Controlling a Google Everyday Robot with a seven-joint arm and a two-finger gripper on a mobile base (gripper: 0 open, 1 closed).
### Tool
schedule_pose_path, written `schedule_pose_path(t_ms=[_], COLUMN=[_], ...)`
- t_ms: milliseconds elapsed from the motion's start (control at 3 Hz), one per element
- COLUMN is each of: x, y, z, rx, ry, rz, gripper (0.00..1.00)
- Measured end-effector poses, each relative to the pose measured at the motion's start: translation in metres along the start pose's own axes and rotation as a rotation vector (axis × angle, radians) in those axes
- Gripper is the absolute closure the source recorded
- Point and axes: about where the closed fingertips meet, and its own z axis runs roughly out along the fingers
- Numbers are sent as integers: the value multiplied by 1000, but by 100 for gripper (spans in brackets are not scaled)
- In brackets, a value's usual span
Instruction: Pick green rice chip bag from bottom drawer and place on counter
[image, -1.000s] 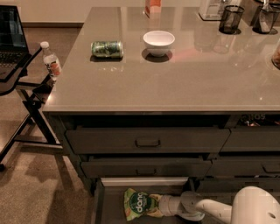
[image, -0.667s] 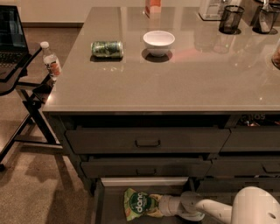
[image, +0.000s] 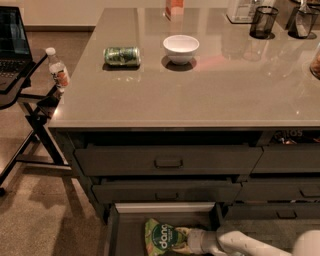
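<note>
Reaching into open drawer (image: 165, 207) from the right with gripper (image: 190, 240), touching right edge of bag (image: 161, 237). Cannot tell how far open, or whether gripping. Bag down inside drawer, below counter (image: 200, 95) carrying can (image: 122, 56) and bowl (image: 181, 47).

Glossy stone counter (image: 200, 100); crinkly green rice chip bag (image: 161, 235); smooth white plastic claw (image: 191, 240) in bottom drawer (image: 165, 207).

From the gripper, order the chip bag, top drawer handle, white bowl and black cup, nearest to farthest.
The gripper sits low in the bottom drawer.
1. green rice chip bag, right at it, leftward
2. top drawer handle, above
3. white bowl, on the counter
4. black cup, far back right
</note>
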Motion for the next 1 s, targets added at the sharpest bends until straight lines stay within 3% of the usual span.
schedule_pose_path(t_ms=[333, 1000], x=[-32, -91], y=[11, -1], z=[-47, -167], rx=[38, 142], ry=[-58, -53], rz=[-64, -130], gripper=[100, 100])
